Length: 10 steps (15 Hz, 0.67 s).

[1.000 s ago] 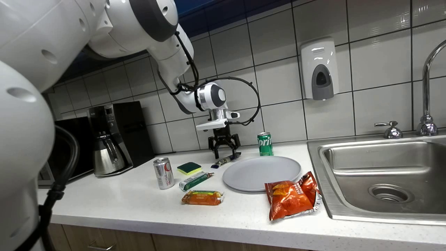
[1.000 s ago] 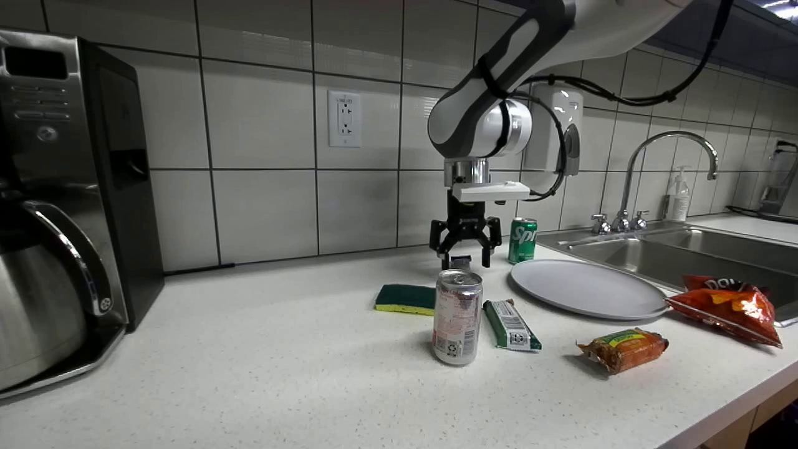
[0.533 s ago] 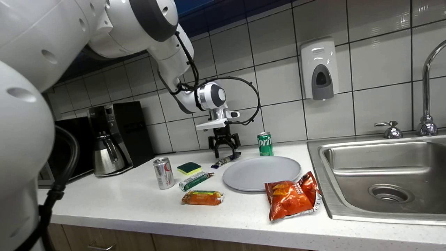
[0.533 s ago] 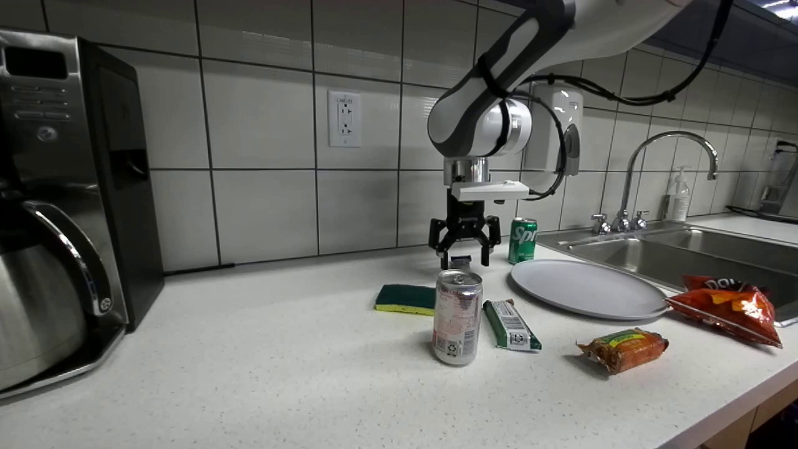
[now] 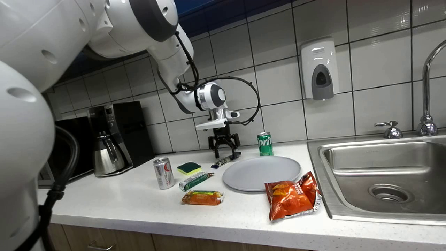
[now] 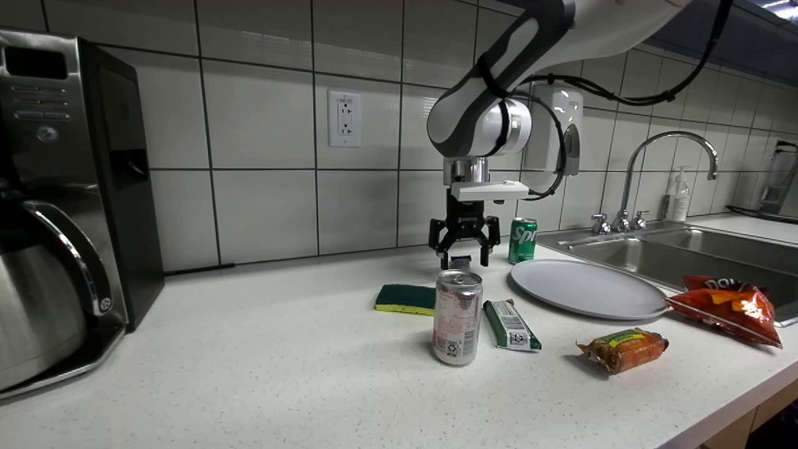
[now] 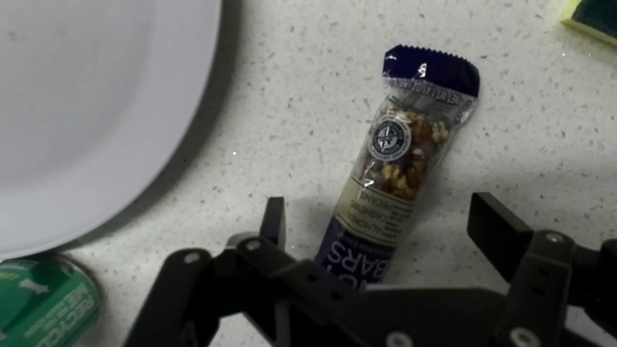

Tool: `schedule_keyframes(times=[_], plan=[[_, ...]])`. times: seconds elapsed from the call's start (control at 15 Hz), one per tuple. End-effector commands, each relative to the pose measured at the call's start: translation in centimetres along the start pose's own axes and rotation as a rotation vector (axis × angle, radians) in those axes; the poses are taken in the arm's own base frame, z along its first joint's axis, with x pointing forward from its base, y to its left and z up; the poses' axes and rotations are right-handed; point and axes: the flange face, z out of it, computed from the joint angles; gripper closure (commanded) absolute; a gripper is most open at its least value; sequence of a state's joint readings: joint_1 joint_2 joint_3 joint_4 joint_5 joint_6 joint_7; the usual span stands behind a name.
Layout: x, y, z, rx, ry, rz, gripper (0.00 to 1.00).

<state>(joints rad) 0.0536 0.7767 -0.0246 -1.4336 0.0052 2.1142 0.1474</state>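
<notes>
Wrist view shows the hand point(image 7: 378, 214) spread wide and holding nothing, with the nut bar point(image 7: 393, 176) lying flat on the counter point(image 7: 289, 111) between its fingertips point(image 7: 494, 231). The gaps on either side of the bar look about even, so the centring seems good. The bar does lie a little off square to the line along which the fingertips meet, however; a slight turn of the hand would probably let them press its long sides evenly instead of twisting it. The grip is best taken on the full body, well away from the crimped end point(image 7: 431, 72), which looks flat and liable to slip. The bar's other end is hidden under the hand. How high the fingertips stand above the counter is hard to judge, so a slow, straight drop, halted before they push into it, seems safest. Sideways movement is best kept small: in an exterior view the plate point(image 5: 263, 170) lies near the bar, and the green can point(image 5: 266, 144) stands just behind the plate. The silver can point(image 6: 458, 318) hides much of the bar in an exterior view, making that angle a poor guide to alignment.
</notes>
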Motion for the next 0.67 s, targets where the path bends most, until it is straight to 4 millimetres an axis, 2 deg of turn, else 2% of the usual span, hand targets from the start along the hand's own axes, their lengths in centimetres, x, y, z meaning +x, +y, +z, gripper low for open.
schedule_keyframes(times=[0.0, 0.4, 0.53, 0.6], plan=[[0.19, -0.3, -0.5, -0.002, 0.008, 0.018, 0.33], [0.05, -0.26, -0.59, -0.004, 0.007, 0.017, 0.81], [0.02, -0.22, -0.68, -0.004, 0.008, 0.017, 0.94], [0.0, -0.19, -0.9, -0.004, 0.01, 0.017, 0.93]])
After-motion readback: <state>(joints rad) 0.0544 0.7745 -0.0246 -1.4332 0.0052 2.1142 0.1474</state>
